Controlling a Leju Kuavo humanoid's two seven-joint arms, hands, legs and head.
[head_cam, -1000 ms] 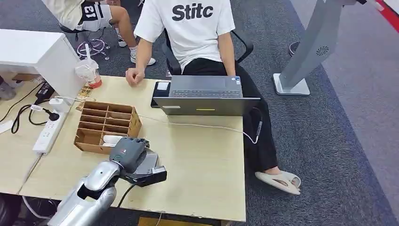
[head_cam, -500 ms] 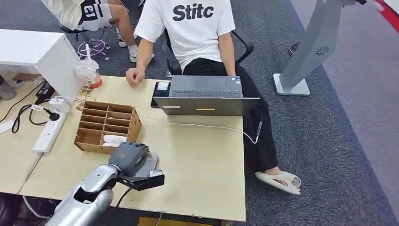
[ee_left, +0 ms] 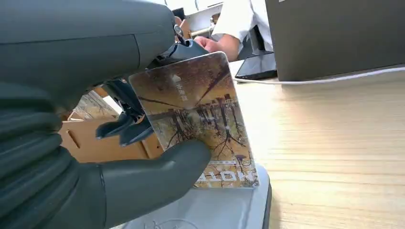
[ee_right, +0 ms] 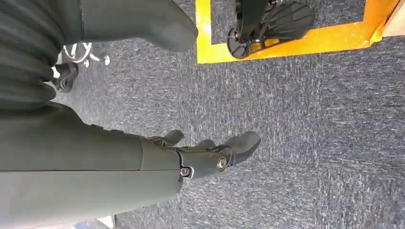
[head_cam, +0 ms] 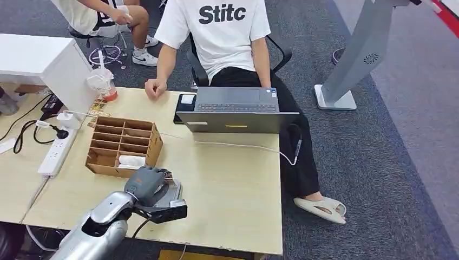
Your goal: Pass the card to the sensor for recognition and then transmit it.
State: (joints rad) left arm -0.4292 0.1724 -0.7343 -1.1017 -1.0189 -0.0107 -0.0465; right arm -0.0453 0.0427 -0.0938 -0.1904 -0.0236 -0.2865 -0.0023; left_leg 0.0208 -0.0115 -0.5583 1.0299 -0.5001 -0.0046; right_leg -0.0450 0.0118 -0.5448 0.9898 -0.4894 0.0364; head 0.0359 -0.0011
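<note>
My left hand is near the table's front edge and holds a card printed with brown trees. The thumb presses the card's face and the darker fingers are behind it. The card stands tilted, and its lower edge meets the top of the pale grey sensor pad. From the head view the sensor lies mostly under the hand. My right hand hangs over the grey carpet with its fingers apart and nothing in them.
A cardboard organiser with a rounded white bundle in it stands just beyond my left hand. A person sits behind an open laptop. A white cable crosses the table. A power strip lies at the left.
My left hand has drifted slightly toward the near edge and lower with the card, settling over the sensor. The person at the far left has shifted their legs.
</note>
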